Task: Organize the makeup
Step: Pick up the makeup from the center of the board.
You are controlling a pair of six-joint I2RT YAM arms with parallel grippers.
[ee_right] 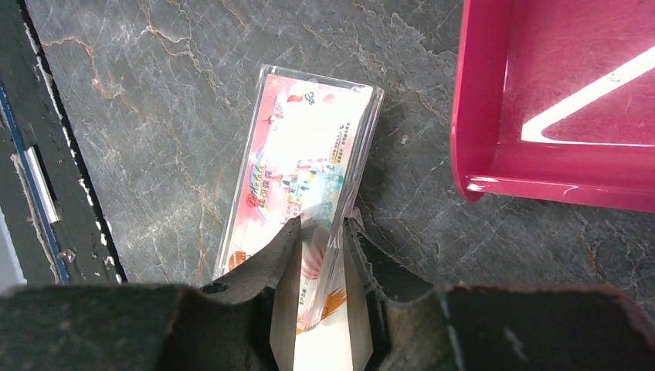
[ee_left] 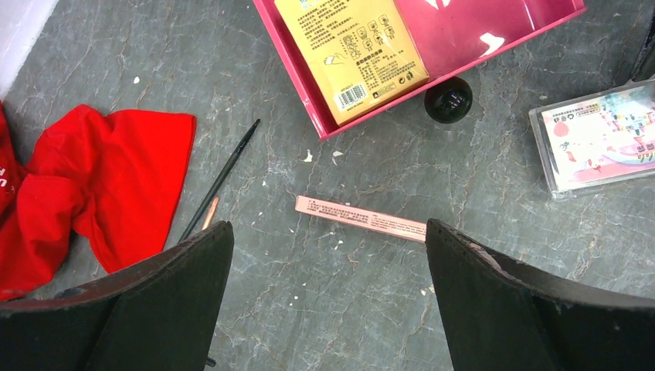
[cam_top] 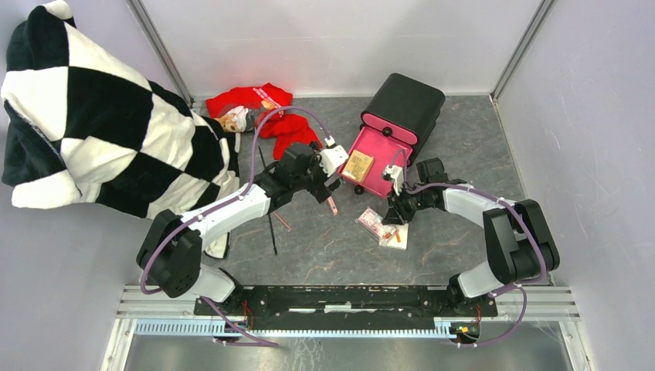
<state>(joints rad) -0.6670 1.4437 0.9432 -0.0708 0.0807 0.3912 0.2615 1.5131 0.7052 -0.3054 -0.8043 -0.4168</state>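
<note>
A red-patterned clear packet [ee_right: 301, 154] lies on the grey table just in front of the pink drawer [ee_right: 556, 93]. My right gripper [ee_right: 320, 224] is slightly open at the packet's near right edge, one finger on top of it and one beside it. In the top view the packet [cam_top: 382, 226] sits under the right gripper [cam_top: 392, 216]. My left gripper [ee_left: 328, 232] hangs wide open above a pink stick [ee_left: 360, 219], holding nothing. A thin black pencil [ee_left: 224, 174] and a short brown pencil [ee_left: 209, 212] lie left of the stick.
The pulled-out pink drawer [cam_top: 386, 174] holds a yellow packet [cam_top: 358, 165] and belongs to the black box [cam_top: 403, 104] at the back. A red cloth [cam_top: 270, 116] lies at the back left. A black-and-white checkered cloth [cam_top: 100, 124] covers the far left.
</note>
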